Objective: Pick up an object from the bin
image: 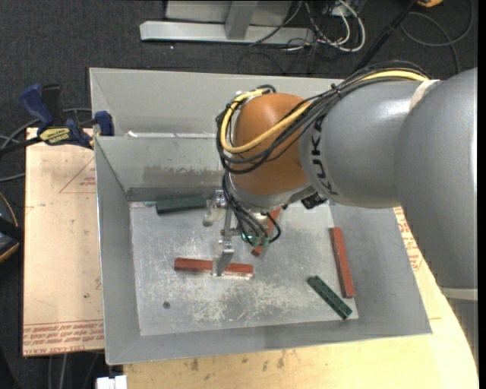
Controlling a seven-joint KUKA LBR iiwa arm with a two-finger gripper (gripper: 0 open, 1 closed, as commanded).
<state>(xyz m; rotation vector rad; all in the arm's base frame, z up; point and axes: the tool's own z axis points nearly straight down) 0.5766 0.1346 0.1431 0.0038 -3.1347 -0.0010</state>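
Setting: a grey metal bin (114, 228) stands on pale wooden boards, with loose floor cables (334, 23) behind it. The bin's floor is scuffed bare metal.
Arm: a thick grey arm (395, 144) reaches in from the view's right. It ends in a rounded orange cover (266, 144) with yellow and black cables looped over it.
Jaws: they are lowered to the bin floor near its middle, right at a red-brown stick. I cannot tell whether they are open or closed, or whether they grip anything.
Red-brown stick (194, 265): this thing is flat, narrow and long, with squared ends and a dull brick colour. It lies flat on the bin floor directly under the jaws and runs crosswise. It sticks out on both sides of them, further toward the view's left. Its middle is hidden behind the jaws.
Dark green bar (182, 203): it is beyond the jaws and to their left in the view, lying along the foot of the back wall.
Red strip (342, 260): it is well apart from the jaws on the view's right, lying lengthwise near the right wall.
Dark green stick (329, 296): it is to the right of the jaws and nearer the camera. It lies slanted, with its lower end near the lower end of the red strip.
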